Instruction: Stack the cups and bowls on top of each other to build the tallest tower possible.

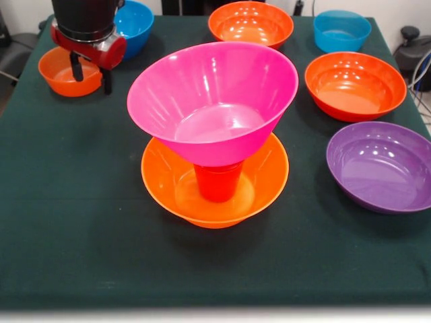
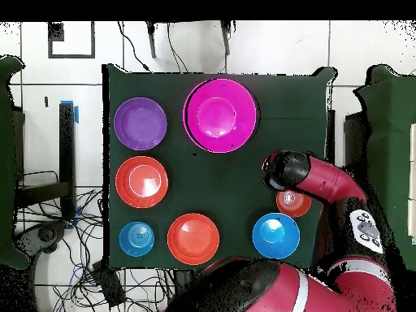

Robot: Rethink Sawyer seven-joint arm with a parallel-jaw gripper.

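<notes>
The tower stands mid-table: a large yellow-orange flared bowl [image 1: 168, 185] at the base, an orange-red cup [image 1: 219, 183] standing in it, and a large pink bowl [image 1: 215, 94] resting on the cup, tilted slightly. From overhead the pink bowl [image 2: 220, 114] hides the cup and the base. My gripper [image 1: 92, 85] hangs open and empty at the far left, just above and in front of a small orange bowl [image 1: 62, 73]. In the overhead view the gripper [image 2: 280, 170] sits beside that small orange bowl [image 2: 293, 203], well apart from the tower.
Loose bowls ring the tower: a blue bowl [image 1: 137, 24], an orange bowl [image 1: 250, 24], a small blue bowl [image 1: 341, 31], an orange-red bowl [image 1: 355, 85] and a purple bowl [image 1: 380, 166]. The table's front edge [image 1: 215, 304] runs below the tower.
</notes>
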